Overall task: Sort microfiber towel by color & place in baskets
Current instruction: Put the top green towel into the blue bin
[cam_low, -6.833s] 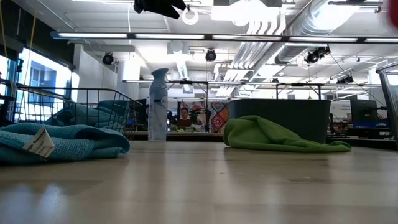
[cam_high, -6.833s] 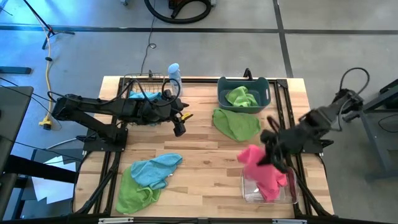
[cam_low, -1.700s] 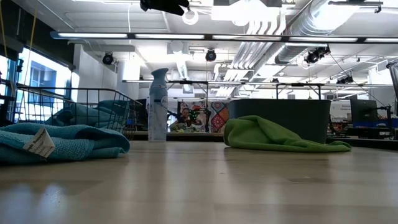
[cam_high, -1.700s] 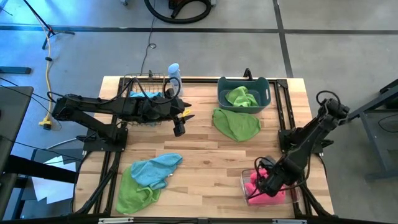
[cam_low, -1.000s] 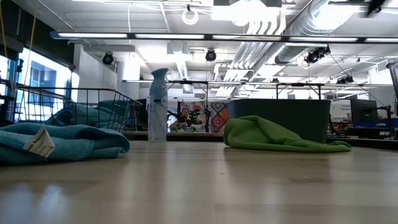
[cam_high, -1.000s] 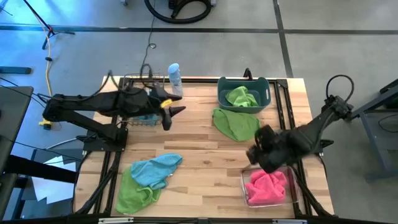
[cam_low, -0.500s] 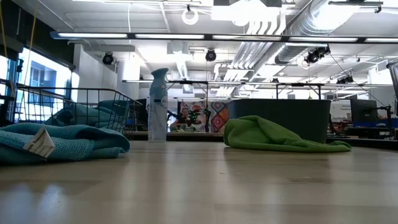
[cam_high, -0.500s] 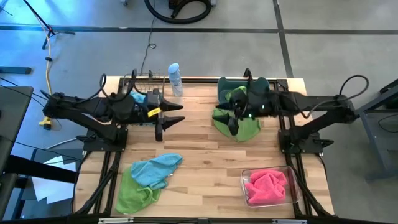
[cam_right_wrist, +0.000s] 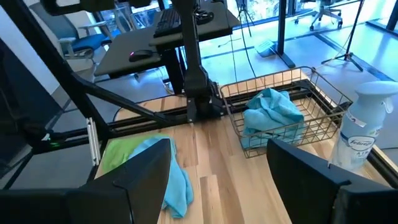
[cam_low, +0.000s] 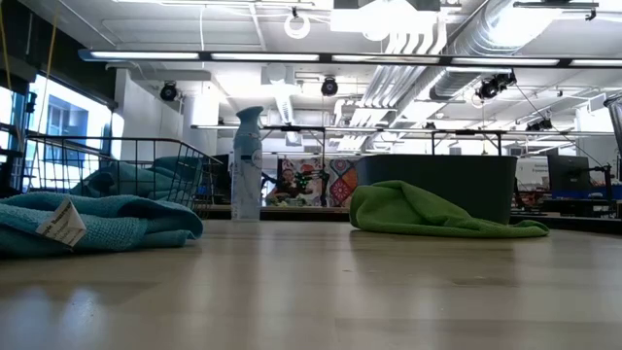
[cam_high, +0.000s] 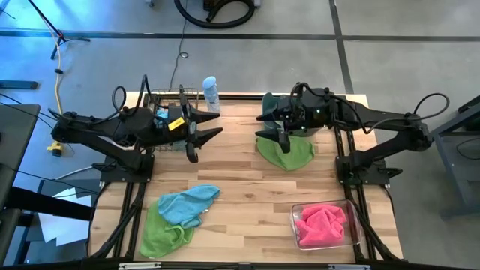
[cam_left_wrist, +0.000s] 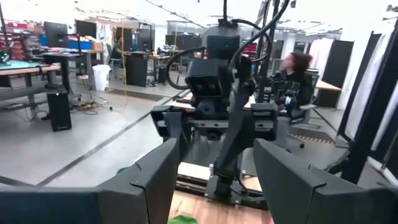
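Observation:
Neither gripper holds anything. My left gripper [cam_high: 204, 142] [cam_left_wrist: 217, 186] hangs open over the far-left part of the table, beside the black wire basket [cam_high: 166, 100] [cam_right_wrist: 283, 106], which holds a light blue towel [cam_right_wrist: 270, 112]. My right gripper [cam_high: 270, 133] [cam_right_wrist: 221, 180] is open above a green towel [cam_high: 286, 152] [cam_low: 428, 212] spread flat on the wood in front of the slate-blue tub [cam_high: 324, 112]. The arm hides most of the tub. A pink towel [cam_high: 322, 223] lies in the clear bin [cam_high: 294, 217]. At the near left, a blue towel [cam_high: 186, 205] lies on a green one [cam_high: 156, 234].
A pale blue spray bottle [cam_high: 211, 91] [cam_right_wrist: 364, 134] stands at the far edge, between the wire basket and the tub. The two arms face each other across the far half of the table. Bare wood [cam_high: 247, 195] lies in the middle, between the towels.
My right gripper has swung from beside the clear bin toward the table's far edge, rising and turning to point toward the table's left, and now hangs over the green towel by the tub. My left gripper has tipped up to level and drawn back a little toward the left.

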